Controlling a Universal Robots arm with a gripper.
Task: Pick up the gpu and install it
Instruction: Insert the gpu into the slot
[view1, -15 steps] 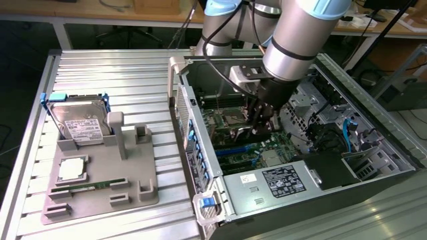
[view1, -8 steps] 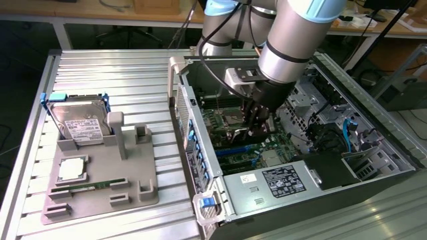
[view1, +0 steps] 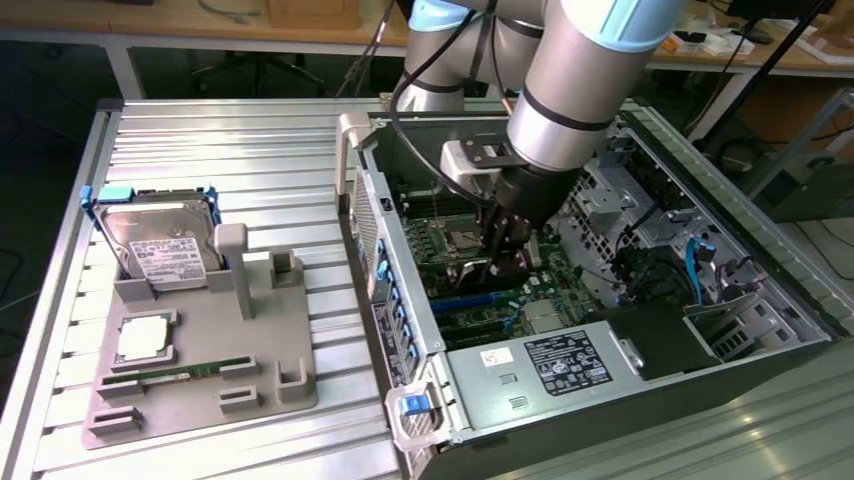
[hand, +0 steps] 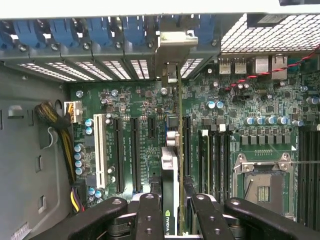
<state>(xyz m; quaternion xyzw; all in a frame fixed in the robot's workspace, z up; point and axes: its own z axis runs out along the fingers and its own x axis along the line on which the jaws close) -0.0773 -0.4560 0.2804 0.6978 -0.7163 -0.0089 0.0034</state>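
Fingers of the gripper (hand: 172, 212) are clamping the gpu (hand: 170, 170) by its top edge, one black finger on each flat face, so the card is hanging on edge. That grip is leaving the lower edge free to meet a slot. In the wrist view the card is showing as a thin vertical strip running down the middle of the motherboard (hand: 130, 105), with its silver end bracket (hand: 172, 50) reaching up toward the row of blue clips (hand: 75, 30) along the rear wall of the computer case (view1: 747, 290). The card is sitting in line with the long slots rather than across them, and the bracket is lining up with a gap in the vented rear panel, which is probably why it is being carried in this orientation. Whether the lower edge is already touching a slot I cannot tell.

In the exterior view the arm (view1: 574, 90) is reaching down into the open case, with the gripper (view1: 501, 262) low over the board. Well apart, toward the exterior view's left, a grey parts holder (view1: 200, 390) is keeping a hard drive (view1: 160, 240) upright, while a memory stick (view1: 187, 372) is lying in its groove nearby.
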